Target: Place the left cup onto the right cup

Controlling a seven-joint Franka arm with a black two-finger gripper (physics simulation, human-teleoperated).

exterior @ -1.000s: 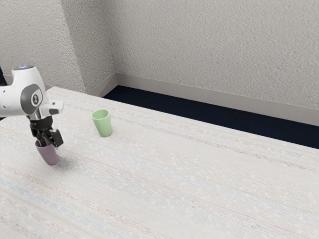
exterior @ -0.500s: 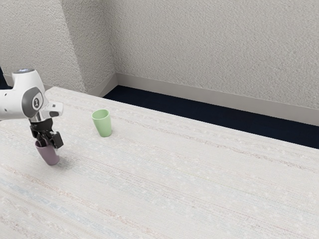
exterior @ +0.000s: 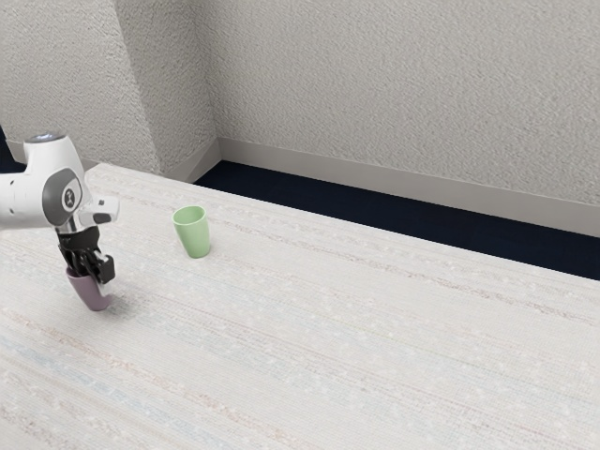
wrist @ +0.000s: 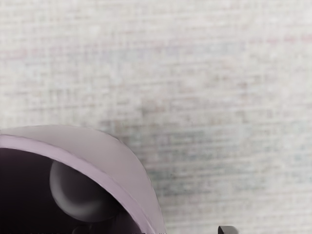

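Site type: robot test room, lab-style, with flat rendered look of simulator.
Walls [exterior: 394, 84]: rough pale-grey plaster, two faces meeting at corner.
Skirting board [exterior: 422, 187]: plain grey strip along wall foot.
Floor [exterior: 394, 214]: uniform dark navy.
Table [exterior: 356, 347]: broad pale woven-textured top, taking up most of exterior view.
Equipment: white robot arm [exterior: 42, 187] reaching in over table from exterior view's left.
Props: purple cup [exterior: 92, 292] and green cup [exterior: 192, 232], plain and unmarked, as for bench trial.
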